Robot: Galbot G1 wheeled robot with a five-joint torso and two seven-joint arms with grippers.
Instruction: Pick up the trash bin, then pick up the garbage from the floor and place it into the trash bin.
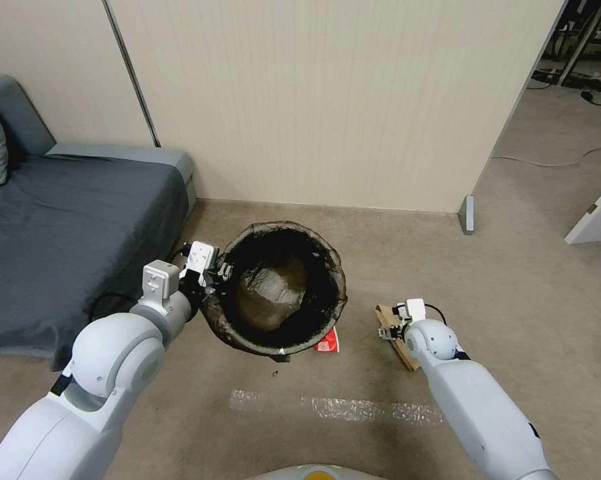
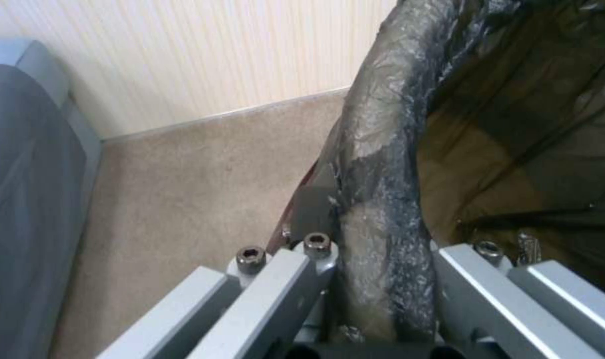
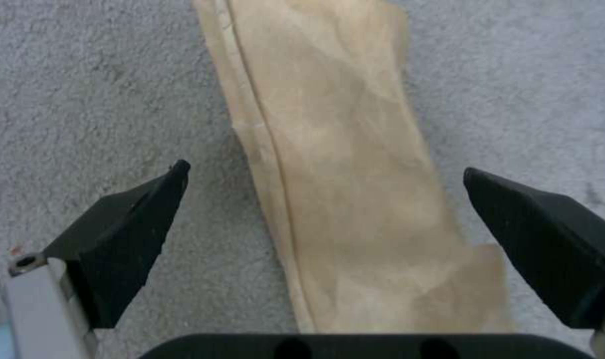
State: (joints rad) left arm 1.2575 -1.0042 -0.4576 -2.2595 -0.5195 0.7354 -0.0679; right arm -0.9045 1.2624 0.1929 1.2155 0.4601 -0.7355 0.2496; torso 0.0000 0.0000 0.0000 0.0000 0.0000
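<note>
Trash bin [image 1: 277, 293] held off the carpet in front of the wall, just right of the grey sofa [image 1: 67, 233], mouth open toward the head camera and dark liner draped over the rim. Left gripper [image 1: 215, 272] clamped on the bin's left rim. From the left wrist, seen close: the liner-wrapped rim [image 2: 382, 209] pinched between the two metal fingers [image 2: 276, 289], with beige floor [image 2: 196, 184] and the sofa's edge beyond, detail lost from the head camera. Red-and-white wrapper [image 1: 327, 341] lay on the floor at the bin's lower right edge, partly covered by it. Tan paper bag [image 1: 392, 330] lay flat well to the right of the bin, mostly hidden in the head view under the right gripper [image 1: 388, 330]. From the right wrist, shown plainly: the bag [image 3: 355, 199] stretched lengthwise between two black fingertips [image 3: 136, 229] spread wide apart, one on each side, neither touching the paper. Strip of clear tape [image 1: 334, 407] ran across the carpet nearer the robot.
</note>
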